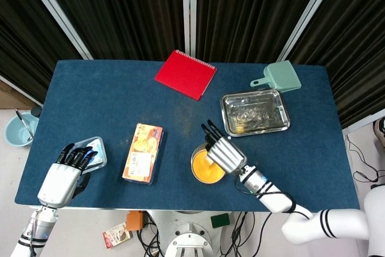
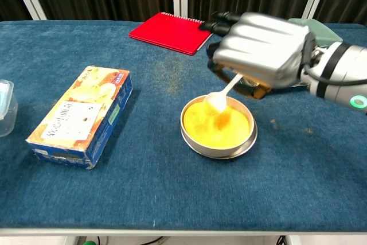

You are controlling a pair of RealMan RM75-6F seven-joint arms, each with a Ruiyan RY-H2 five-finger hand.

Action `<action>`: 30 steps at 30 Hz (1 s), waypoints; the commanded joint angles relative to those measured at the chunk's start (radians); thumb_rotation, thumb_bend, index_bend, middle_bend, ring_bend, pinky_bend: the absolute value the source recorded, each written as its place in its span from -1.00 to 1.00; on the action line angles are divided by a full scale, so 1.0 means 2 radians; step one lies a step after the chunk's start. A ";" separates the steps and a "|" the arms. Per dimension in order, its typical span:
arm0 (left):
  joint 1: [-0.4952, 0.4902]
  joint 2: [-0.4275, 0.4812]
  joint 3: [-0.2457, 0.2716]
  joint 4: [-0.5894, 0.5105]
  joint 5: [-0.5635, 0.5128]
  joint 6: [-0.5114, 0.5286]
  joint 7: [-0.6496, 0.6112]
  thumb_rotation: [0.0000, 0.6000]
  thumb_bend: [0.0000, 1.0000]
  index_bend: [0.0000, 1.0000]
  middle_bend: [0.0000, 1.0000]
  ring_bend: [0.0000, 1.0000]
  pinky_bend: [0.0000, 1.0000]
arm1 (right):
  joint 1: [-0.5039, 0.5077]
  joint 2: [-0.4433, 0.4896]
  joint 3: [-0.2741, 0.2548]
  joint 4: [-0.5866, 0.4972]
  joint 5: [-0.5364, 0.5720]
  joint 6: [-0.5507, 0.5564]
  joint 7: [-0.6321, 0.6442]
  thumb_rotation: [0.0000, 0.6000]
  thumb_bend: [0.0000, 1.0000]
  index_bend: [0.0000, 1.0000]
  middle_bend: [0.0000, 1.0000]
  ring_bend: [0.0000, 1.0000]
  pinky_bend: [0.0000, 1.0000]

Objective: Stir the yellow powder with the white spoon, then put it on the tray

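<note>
A round metal bowl [image 2: 218, 148] of yellow powder [image 2: 215, 127] sits at the table's front centre, also seen as the bowl [image 1: 204, 167] from the head. My right hand [image 2: 262, 50] holds the white spoon [image 2: 223, 94] above the bowl's far side, the spoon's bowl just over the powder. In the head view the right hand [image 1: 223, 150] hovers at the bowl's upper right. The metal tray [image 1: 255, 112] lies behind and to the right, empty of tools. My left hand [image 1: 62, 176] hovers at the table's front left, fingers over the clear plastic container.
A snack box [image 2: 82, 115] lies left of the bowl. A red notebook [image 1: 185, 74] sits at the back, a green scoop [image 1: 278, 77] behind the tray. A clear plastic container [image 1: 96, 151] is by my left hand. A blue bowl [image 1: 17, 129] stands off the table's left edge.
</note>
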 commanded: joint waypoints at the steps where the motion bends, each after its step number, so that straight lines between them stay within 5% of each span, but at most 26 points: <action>1: -0.001 0.001 0.000 -0.006 0.001 -0.002 0.007 1.00 -0.11 -0.59 -0.65 -0.60 -0.73 | -0.006 0.010 0.003 0.004 -0.011 0.002 0.010 1.00 0.06 0.47 -0.40 -1.00 -1.00; 5: -0.001 0.002 0.000 -0.013 0.001 -0.005 0.015 1.00 -0.11 -0.59 -0.65 -0.60 -0.73 | 0.000 0.019 -0.003 0.015 -0.038 -0.003 -0.036 1.00 0.06 0.47 -0.39 -1.00 -1.00; 9: -0.002 0.001 -0.001 -0.018 0.001 -0.007 0.020 1.00 -0.11 -0.59 -0.65 -0.60 -0.73 | 0.022 0.022 -0.013 0.035 -0.086 -0.022 -0.155 1.00 0.08 0.48 -0.38 -1.00 -1.00; 14: 0.000 0.001 0.001 -0.018 0.004 -0.004 0.021 1.00 -0.11 -0.59 -0.66 -0.60 -0.73 | 0.037 0.010 -0.008 0.031 -0.079 -0.059 -0.258 1.00 0.09 0.50 -0.37 -1.00 -1.00; 22: 0.003 0.000 0.002 -0.006 0.001 -0.002 0.007 1.00 -0.11 -0.59 -0.66 -0.60 -0.73 | 0.046 -0.018 0.008 0.030 -0.047 -0.082 -0.354 1.00 0.09 0.53 -0.37 -1.00 -1.00; 30: 0.003 -0.003 0.001 0.006 0.000 -0.001 -0.008 1.00 -0.11 -0.59 -0.66 -0.60 -0.73 | 0.047 -0.038 0.001 0.034 -0.033 -0.092 -0.379 1.00 0.09 0.57 -0.35 -1.00 -1.00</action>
